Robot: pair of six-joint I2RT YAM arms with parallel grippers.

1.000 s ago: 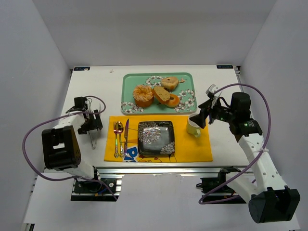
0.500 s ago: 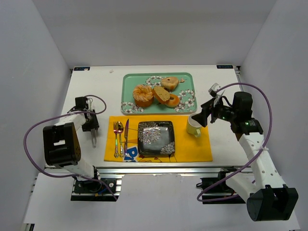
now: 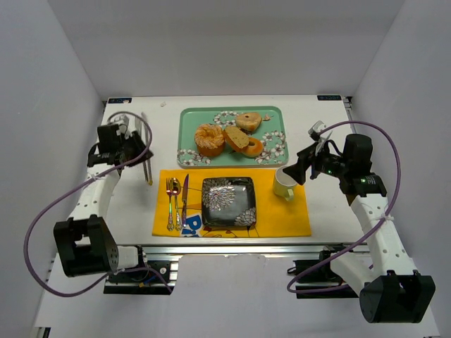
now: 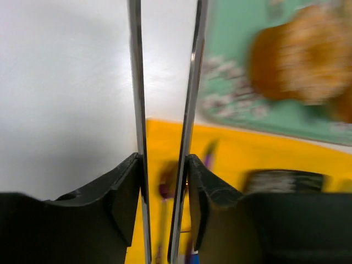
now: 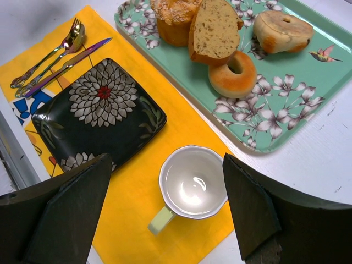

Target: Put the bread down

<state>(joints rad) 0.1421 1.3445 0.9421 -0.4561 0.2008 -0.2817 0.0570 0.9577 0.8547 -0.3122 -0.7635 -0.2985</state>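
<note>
Bread [image 5: 235,74] lying ahead-left of my right gripper [image 5: 168,165]
I'm hovering it spread wide over the cup [image 5: 193,181], nearer the bread; my left gripper [image 4: 163,162] is clasping tongs [image 4: 136,82].

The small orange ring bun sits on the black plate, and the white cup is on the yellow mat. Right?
Not quite. The bread lies on the teal tray, not the black plate, as the right wrist view shows. The white cup is on the yellow mat.
</note>
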